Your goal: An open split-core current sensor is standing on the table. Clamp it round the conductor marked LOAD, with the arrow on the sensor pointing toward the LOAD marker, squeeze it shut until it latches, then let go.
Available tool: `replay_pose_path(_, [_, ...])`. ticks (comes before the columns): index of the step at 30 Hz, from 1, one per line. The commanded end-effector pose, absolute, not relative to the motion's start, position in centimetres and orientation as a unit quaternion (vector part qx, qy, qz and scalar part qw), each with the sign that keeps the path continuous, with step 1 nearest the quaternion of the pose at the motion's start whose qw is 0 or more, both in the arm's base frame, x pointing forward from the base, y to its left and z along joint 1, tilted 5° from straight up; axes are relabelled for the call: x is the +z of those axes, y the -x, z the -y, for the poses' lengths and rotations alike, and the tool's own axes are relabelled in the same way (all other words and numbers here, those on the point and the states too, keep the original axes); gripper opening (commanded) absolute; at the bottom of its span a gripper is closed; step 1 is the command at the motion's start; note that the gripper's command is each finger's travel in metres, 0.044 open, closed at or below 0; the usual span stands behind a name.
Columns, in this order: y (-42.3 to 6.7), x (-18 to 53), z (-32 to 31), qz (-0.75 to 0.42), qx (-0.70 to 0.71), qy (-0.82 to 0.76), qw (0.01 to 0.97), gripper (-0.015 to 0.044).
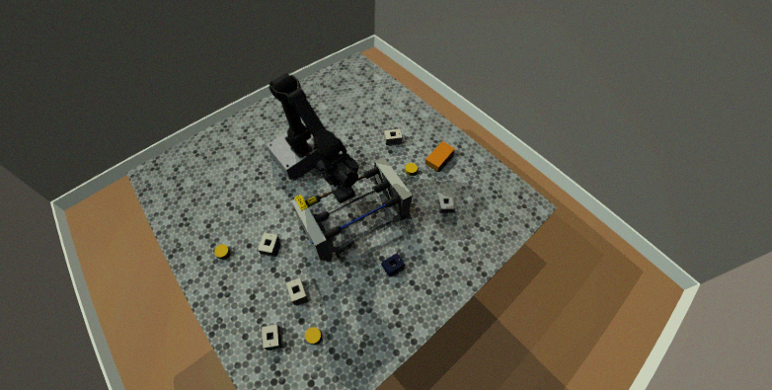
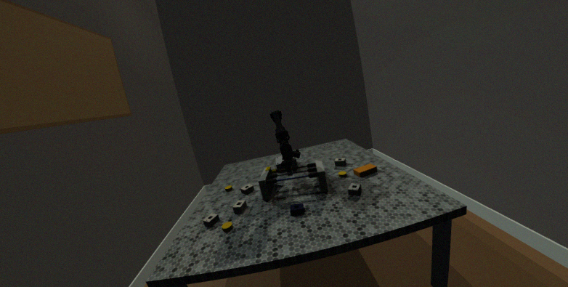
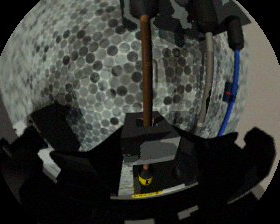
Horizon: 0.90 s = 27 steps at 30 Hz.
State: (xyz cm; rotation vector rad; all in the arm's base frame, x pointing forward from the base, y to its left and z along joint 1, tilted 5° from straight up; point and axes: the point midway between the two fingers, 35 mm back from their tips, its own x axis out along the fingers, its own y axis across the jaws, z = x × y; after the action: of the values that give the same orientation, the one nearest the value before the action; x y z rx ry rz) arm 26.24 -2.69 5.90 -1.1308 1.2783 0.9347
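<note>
A rack with white end plates [image 1: 396,185] [image 2: 265,182] carries several parallel conductors. The brown conductor [image 1: 325,195] [image 3: 145,63] runs at the rack's back edge, next to the yellow LOAD marker [image 1: 301,202] on the left end plate. My gripper [image 1: 344,192] [image 2: 289,164] [image 3: 144,127] is over this conductor and is shut on the dark split-core sensor [image 3: 148,137], which sits round the brown conductor. A small yellow mark [image 3: 145,179] shows just below the sensor. A grey conductor [image 3: 205,83] and a blue conductor [image 1: 361,214] [image 3: 235,83] run beside it. In the top and exterior views the gripper hides the sensor.
An orange block [image 1: 439,155] [image 2: 364,170], yellow discs [image 1: 411,168] [image 1: 221,250] [image 1: 312,335], white square blocks with holes [image 1: 393,135] [image 1: 445,201] [image 1: 268,243] and a dark blue block [image 1: 393,261] lie scattered round the rack. The arm's base plate [image 1: 281,154] stands behind the rack.
</note>
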Motion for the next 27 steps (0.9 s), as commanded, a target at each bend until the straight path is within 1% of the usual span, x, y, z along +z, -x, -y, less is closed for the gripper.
replay_pose_path(1, [-26.24, 5.9, 2.69, -0.543, 0.397, 0.48, 0.563, 0.0026])
replay_pose_path(9, [-26.24, 5.9, 2.69, -0.543, 0.397, 0.48, 0.563, 0.0236])
replay_pose_path(10, [-26.24, 5.9, 2.69, -0.543, 0.397, 0.48, 0.563, 0.0254])
replay_pose_path(27, [-26.24, 5.9, 2.69, -0.543, 0.397, 0.48, 0.563, 0.0254])
